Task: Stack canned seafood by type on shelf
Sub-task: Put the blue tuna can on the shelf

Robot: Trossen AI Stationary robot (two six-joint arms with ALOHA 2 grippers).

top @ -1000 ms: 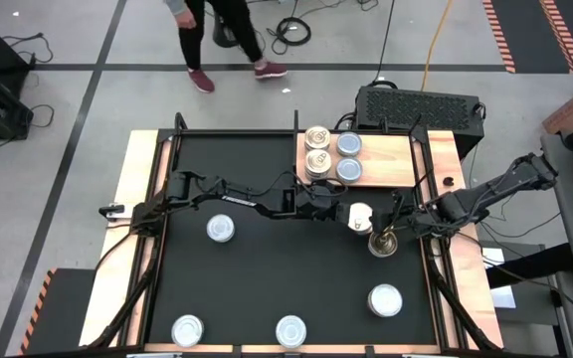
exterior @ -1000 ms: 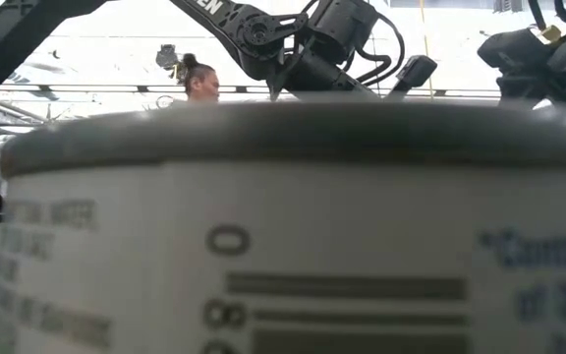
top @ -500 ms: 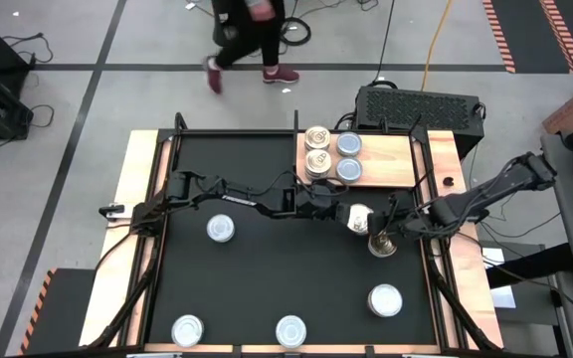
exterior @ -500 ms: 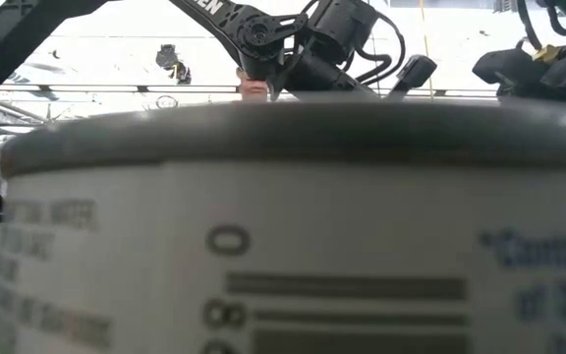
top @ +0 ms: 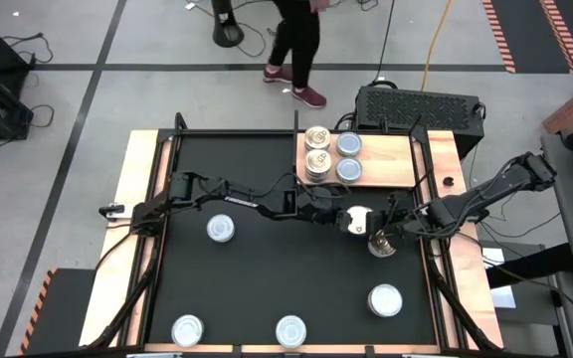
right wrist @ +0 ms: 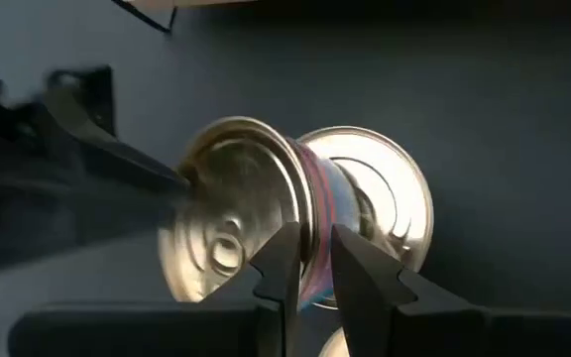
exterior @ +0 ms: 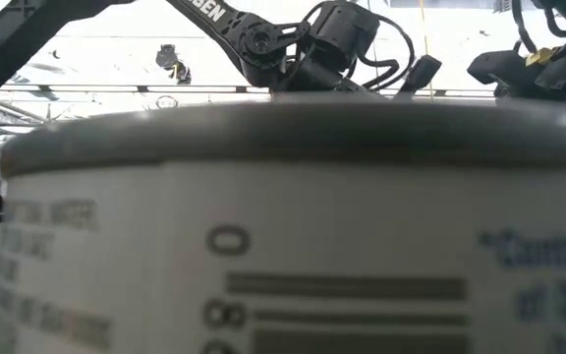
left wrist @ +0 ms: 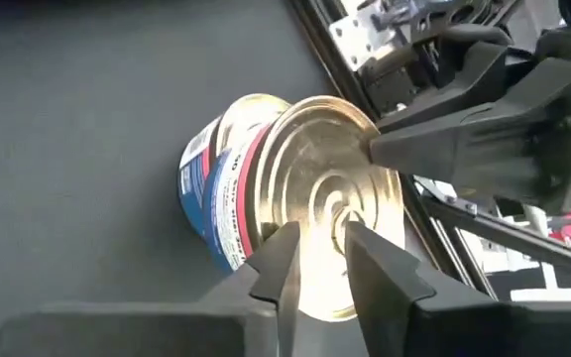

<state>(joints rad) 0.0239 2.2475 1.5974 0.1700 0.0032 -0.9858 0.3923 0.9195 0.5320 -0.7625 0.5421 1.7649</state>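
Observation:
A short tin (top: pixel 358 219) with gold ends and a white, blue and red label is tipped on edge right of the table's middle, between my two grippers. My left gripper (top: pixel 344 218) reaches it from the left and my right gripper (top: pixel 392 231) from the right, each with its fingers nearly together. A gold-topped tin (top: pixel 381 243) stands on the mat just beneath. The wooden shelf (top: pixel 386 159) at the far right carries gold-topped tins (top: pixel 316 161) and pale-blue-topped tins (top: pixel 349 145). Several more tins (top: pixel 220 230) stand on the mat. My left gripper (left wrist: pixel 320 263) has its fingertips at the rim of the tin's gold end (left wrist: pixel 317 302), one finger (left wrist: pixel 276 268) toward the label side and one over the end face. The fingers hide the contact itself. The tin is tipped, its gold end facing the gripper. My right gripper (right wrist: pixel 313 253) meets the same tin at the rim of its gold end (left wrist: pixel 373 149), coming from the table's right. One finger (right wrist: pixel 281 260) lies over the end face and one toward the label (right wrist: pixel 317 223). The fingers hide the contact itself.
A black ventilated box (top: pixel 418 104) stands behind the shelf. A person (top: pixel 301 40) walks on the floor beyond the far edge. One tin (exterior: pixel 263 246) close to the low camera fills that view. Tins stand near the front edge (top: pixel 290 330) and at the right (top: pixel 385 298).
My left gripper has turned a little. My right gripper has gone a little toward the table's left, up to the tin. The person has walked rightward beyond the far edge.

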